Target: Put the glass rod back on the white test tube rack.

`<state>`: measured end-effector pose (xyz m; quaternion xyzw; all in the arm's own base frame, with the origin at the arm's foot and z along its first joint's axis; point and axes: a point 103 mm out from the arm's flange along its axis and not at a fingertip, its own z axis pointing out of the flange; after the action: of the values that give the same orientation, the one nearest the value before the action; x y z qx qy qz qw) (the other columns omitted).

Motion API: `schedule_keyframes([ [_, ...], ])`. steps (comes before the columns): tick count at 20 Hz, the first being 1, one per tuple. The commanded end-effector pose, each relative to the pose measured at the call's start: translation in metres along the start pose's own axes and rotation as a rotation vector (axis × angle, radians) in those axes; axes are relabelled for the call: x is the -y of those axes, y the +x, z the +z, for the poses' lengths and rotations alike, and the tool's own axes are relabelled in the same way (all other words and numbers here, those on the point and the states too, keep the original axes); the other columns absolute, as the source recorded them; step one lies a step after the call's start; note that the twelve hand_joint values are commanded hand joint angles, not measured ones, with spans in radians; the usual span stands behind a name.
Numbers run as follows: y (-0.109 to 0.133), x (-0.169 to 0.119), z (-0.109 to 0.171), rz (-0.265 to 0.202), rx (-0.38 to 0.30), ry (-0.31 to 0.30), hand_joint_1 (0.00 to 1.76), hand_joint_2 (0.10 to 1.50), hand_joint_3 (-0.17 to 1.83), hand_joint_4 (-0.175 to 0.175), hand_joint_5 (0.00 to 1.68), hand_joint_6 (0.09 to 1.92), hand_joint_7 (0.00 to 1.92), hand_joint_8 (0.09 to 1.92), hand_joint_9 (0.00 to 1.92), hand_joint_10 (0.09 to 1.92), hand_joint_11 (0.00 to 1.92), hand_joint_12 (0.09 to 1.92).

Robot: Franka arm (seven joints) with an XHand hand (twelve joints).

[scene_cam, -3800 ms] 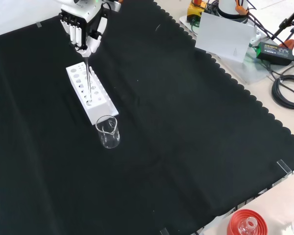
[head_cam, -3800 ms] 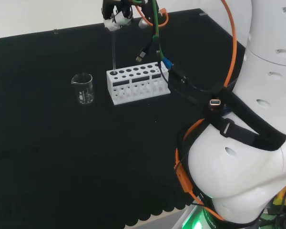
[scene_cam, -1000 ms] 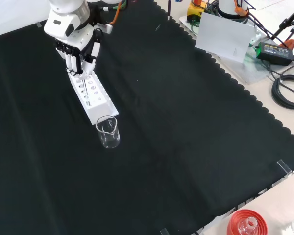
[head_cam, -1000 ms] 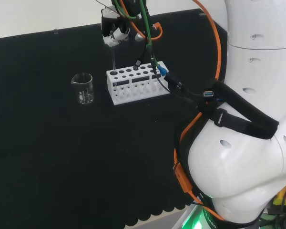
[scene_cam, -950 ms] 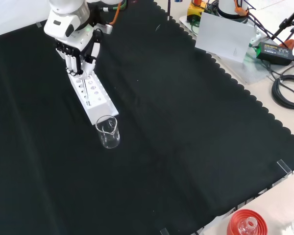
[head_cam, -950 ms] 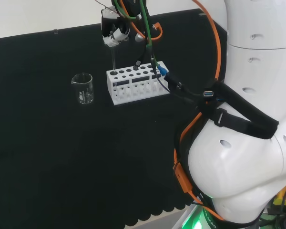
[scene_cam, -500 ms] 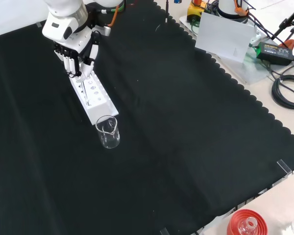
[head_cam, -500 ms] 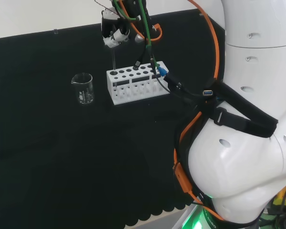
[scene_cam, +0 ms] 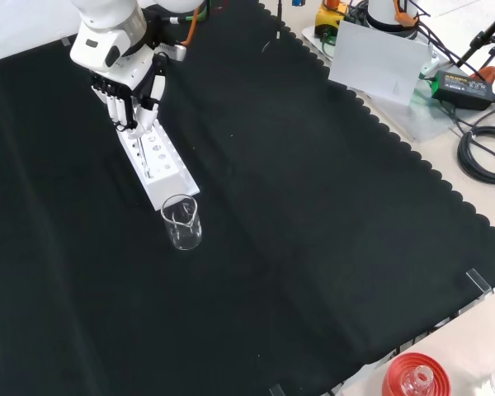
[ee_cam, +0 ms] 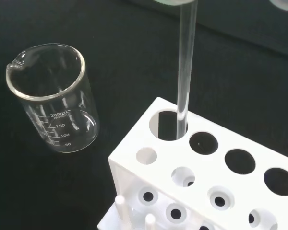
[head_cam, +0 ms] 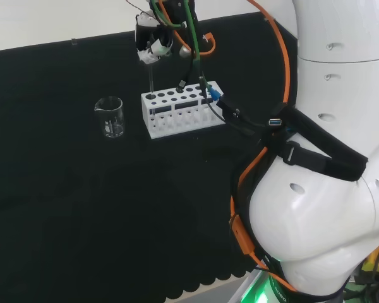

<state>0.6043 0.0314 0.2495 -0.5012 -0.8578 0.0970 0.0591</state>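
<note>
**Rod standing in the end hole, hand above it**

Up over the rack is the hand (scene_cam: 125, 92), and in the front view its fingers (scene_cam: 134, 111) point down in a tight bunch, drawn close together around the top of the glass rod (ee_cam: 185, 67). The head view has the hand (head_cam: 151, 45) directly above the rod (head_cam: 151, 80), fingertips gathered at its upper end. Whether they are actually pinching the glass or only touching it, I cannot tell from here.

The rod itself stands upright, its lower end down inside the big corner hole of the white test tube rack (ee_cam: 216, 163), the hole at the end nearest the beaker. In the wrist view the rod drops straight through that opening, with a row of other large holes running away beside it and smaller holes on the tier below.

In the head view the rack (head_cam: 182, 111) sits near the middle of the black cloth (head_cam: 82, 202), and the clear glass beaker (head_cam: 110, 117) stands just to its left, apart from it. In the front view the rack (scene_cam: 167, 173) runs toward the camera with the beaker (scene_cam: 182, 223) just at its near end.

Round the edges: the cloth has a scalloped border, and past it in the front view lie a white sheet (scene_cam: 379, 59), black cables (scene_cam: 483, 157) and a red ribbed ring (scene_cam: 414, 375) at the bottom corner
</note>
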Motion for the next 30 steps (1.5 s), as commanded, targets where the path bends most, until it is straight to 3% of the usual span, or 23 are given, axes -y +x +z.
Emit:
schedule_keyframes([
  [1,-0.004,0.004,-0.002,-0.002,-0.017,0.029,1.29,1.14,-0.16,-0.174,1.06,0.86,1.11,0.87,1.57,0.54,1.61,0.53],
  [3,-0.006,0.006,-0.001,0.003,-0.034,0.047,1.26,1.16,-0.14,-0.093,0.96,0.99,1.08,0.96,1.55,0.57,1.63,0.52],
  [6,-0.007,0.007,-0.001,0.004,-0.058,0.060,1.26,1.08,-0.17,-0.158,0.56,1.04,0.76,0.97,1.56,0.46,1.70,0.47],
  [10,-0.010,0.010,-0.002,0.006,-0.074,0.055,1.22,1.03,-0.17,-0.175,0.34,0.91,0.60,0.94,1.66,0.24,1.81,0.39],
  [15,-0.013,0.014,-0.008,0.014,-0.073,0.069,1.20,1.01,-0.17,-0.175,0.27,0.75,0.55,0.93,1.71,0.13,1.84,0.36],
  [18,-0.015,0.017,-0.008,0.000,-0.080,0.031,1.20,1.01,-0.17,-0.175,0.26,0.72,0.52,0.93,1.73,0.11,1.85,0.35],
  [22,-0.017,0.026,-0.016,0.019,-0.077,0.039,1.20,1.00,-0.17,-0.175,0.24,0.66,0.44,0.94,1.75,0.09,1.85,0.35],
  [26,-0.019,0.032,-0.016,0.029,-0.095,0.066,1.19,1.00,-0.17,-0.174,0.16,0.46,0.41,0.95,1.80,0.09,1.87,0.33],
  [30,-0.015,0.031,-0.010,0.016,-0.100,0.113,1.18,1.00,-0.17,-0.122,0.11,0.23,0.54,0.95,1.84,0.09,1.89,0.32],
])
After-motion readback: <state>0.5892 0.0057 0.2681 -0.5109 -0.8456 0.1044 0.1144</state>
